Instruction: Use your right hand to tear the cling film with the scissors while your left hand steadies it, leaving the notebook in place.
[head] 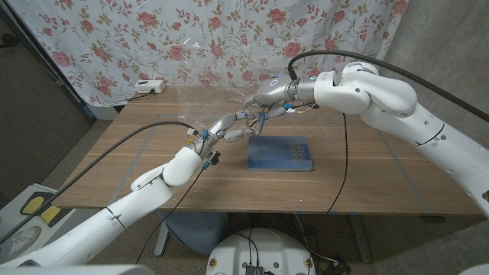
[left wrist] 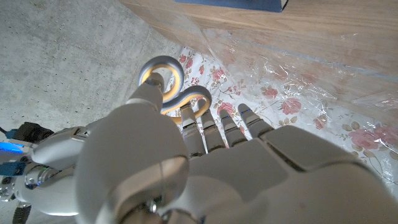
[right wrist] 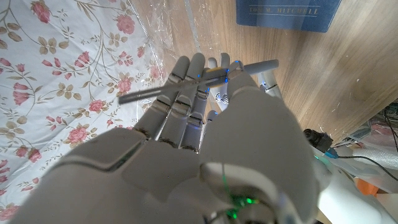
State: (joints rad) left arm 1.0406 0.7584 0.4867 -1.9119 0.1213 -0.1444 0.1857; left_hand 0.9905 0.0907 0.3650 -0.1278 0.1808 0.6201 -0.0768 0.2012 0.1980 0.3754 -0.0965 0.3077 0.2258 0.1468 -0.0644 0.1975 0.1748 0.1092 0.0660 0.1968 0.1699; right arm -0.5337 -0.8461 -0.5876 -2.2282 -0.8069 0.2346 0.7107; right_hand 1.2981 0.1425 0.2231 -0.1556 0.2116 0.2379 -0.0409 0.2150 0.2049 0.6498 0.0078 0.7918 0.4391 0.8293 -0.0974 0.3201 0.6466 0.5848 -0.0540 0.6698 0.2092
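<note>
Scissors (right wrist: 199, 84) sit in your right robot hand (head: 269, 98), fingers wrapped round them at the head view's centre, blades pointing toward the cling film (head: 200, 107) so they can bite its edge. Your left robot hand (head: 221, 130) reaches up just beside it; whether its fingers pinch the film, I cannot tell. The notebook (head: 281, 153) lies flat on the surface (head: 382, 176) below centre, apart from both hands.
</note>
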